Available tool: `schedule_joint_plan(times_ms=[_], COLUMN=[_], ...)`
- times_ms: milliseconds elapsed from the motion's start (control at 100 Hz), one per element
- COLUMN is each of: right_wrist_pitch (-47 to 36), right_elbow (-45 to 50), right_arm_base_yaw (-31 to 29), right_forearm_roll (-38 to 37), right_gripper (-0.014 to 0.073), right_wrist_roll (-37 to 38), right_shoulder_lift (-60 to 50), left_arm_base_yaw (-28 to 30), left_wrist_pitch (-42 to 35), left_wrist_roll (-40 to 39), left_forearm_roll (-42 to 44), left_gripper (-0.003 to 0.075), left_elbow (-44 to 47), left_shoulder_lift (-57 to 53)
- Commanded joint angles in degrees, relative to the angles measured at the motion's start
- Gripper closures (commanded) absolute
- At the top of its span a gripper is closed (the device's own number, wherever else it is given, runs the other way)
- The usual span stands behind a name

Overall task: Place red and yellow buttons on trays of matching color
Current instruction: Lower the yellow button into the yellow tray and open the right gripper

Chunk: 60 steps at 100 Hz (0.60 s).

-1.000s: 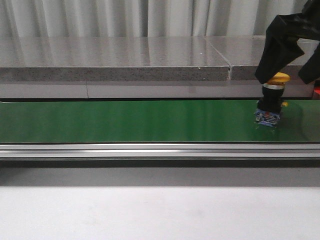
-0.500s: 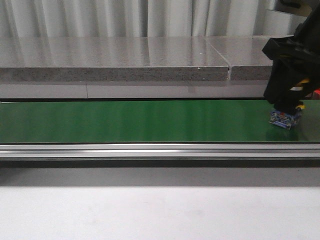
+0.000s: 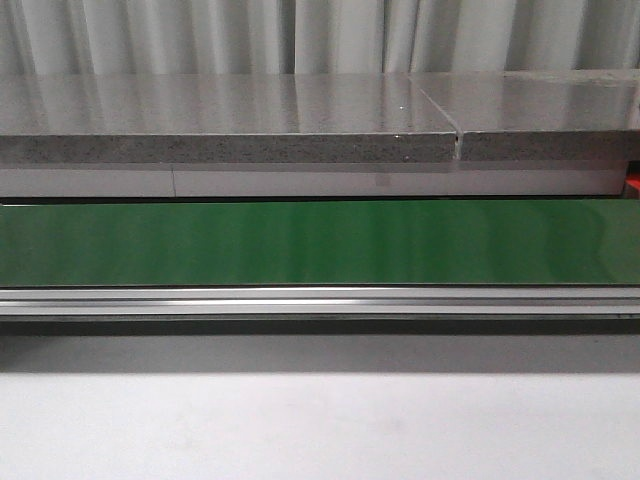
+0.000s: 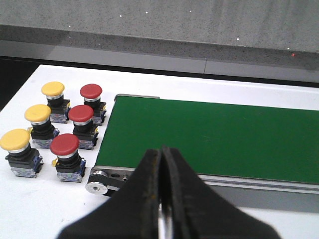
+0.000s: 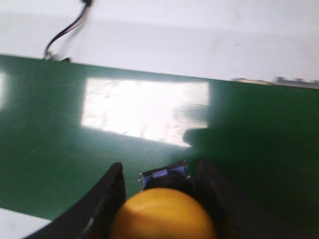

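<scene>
Right gripper (image 5: 159, 191) clamps a yellow button (image 5: 163, 215) above the open green belt (image 5: 249, 134) — left gripper (image 4: 160, 189) (fingers pressed together, empty) hangs near the belt's end roller (image 4: 94, 187).

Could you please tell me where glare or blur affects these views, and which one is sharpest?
Right wrist view: a bright glare patch on the green belt, and the yellow button in the right claw is soft and out of focus. Front view: faint vertical sheen on the belt. Left wrist view: sharpest; red and yellow buttons crisp.
</scene>
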Motion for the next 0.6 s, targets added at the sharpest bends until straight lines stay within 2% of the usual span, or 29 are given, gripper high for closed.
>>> schedule_joint_plan(times_ms=[0, 200, 320, 410, 590], right_wrist_pitch=[-2.33, -5.50, -6.56, -6.88, -8.02], right_elbow=[-1.75, -1.75, -1.75, -1.75, -0.84], right_arm_base_yaw=[-5.76, -19.57, -25.66, -27.57, -27.65], right_forearm_roll=[-0.90, -0.92, -0.86, -0.68, -0.41], right_gripper=[0.0540, 0.0540, 0.0540, 0.0540, 0.0540], right_wrist_roll=[2.52, 4.11, 5.89, 6.39, 6.39], right_shoulder_lift=[-2.81, -2.19, -1.25, 0.49, 5.28], left_arm_base_yaw=[-0.37, -0.37, -0.37, -0.37, -0.37], left_wrist_pitch=[-3.97, -3.97, -3.97, -3.97, -3.97], left_wrist_roll=[-0.61, -0.61, -0.61, -0.61, -0.61], left_forearm_roll=[-0.97, -0.97, -0.97, -0.97, -0.97], left_gripper=[0.0739, 0.0739, 0.0739, 0.0739, 0.0739], left_elbow=[-1.48, -1.48, -1.48, -1.48, -1.48], left_shoulder_lift=[0.53, 0.53, 0.53, 0.53, 0.53])
